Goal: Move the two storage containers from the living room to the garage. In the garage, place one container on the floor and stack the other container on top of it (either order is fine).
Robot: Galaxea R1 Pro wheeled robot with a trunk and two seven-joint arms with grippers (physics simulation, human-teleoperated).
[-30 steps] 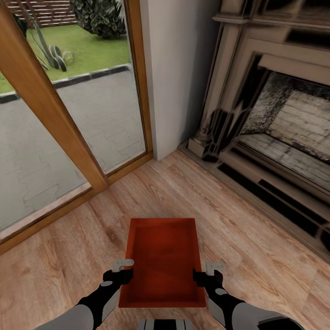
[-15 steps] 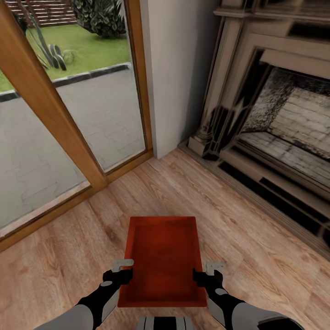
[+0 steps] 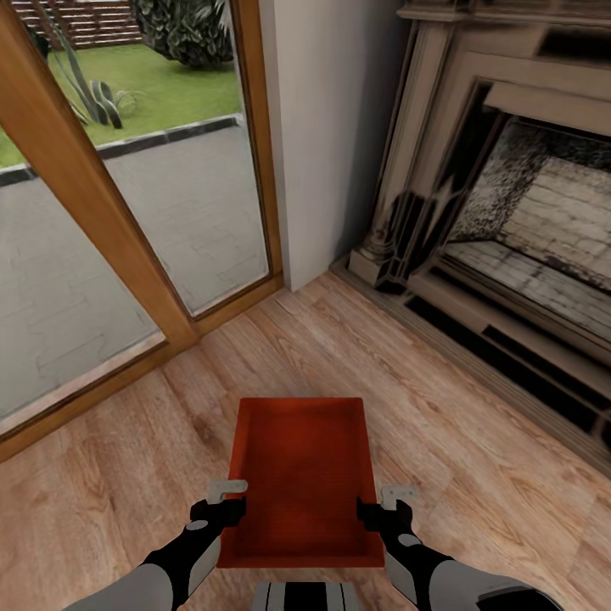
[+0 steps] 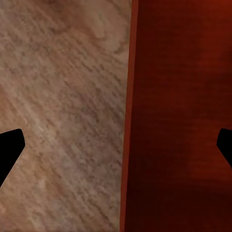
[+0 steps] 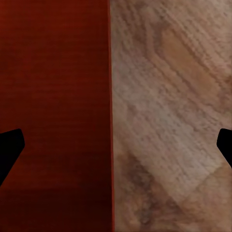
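Note:
One red-orange open-top storage container [image 3: 301,475] sits low in front of me over light wood planks in the living room. My left gripper [image 3: 231,501] straddles its left long wall near the close end, and my right gripper [image 3: 379,505] straddles the right wall opposite. In the left wrist view the container [image 4: 179,116] wall runs between the wide-apart fingertips of the left gripper [image 4: 118,150]. The right wrist view shows the same for the container [image 5: 53,116] and the right gripper [image 5: 116,150]. Both stand open. I cannot tell whether the bin rests on the planks.
A fireplace [image 3: 509,212] with a pale surround and raised hearth stands at the right. A wood-framed glass door [image 3: 127,212] to a patio lies ahead left, with a white wall pier [image 3: 331,127] between them. Wood planks [image 3: 475,441] spread around the bin.
The whole view has shifted slightly, so the camera moved. The bin's far edge sits a little higher in the picture. Both grippers keep their place at the bin's walls.

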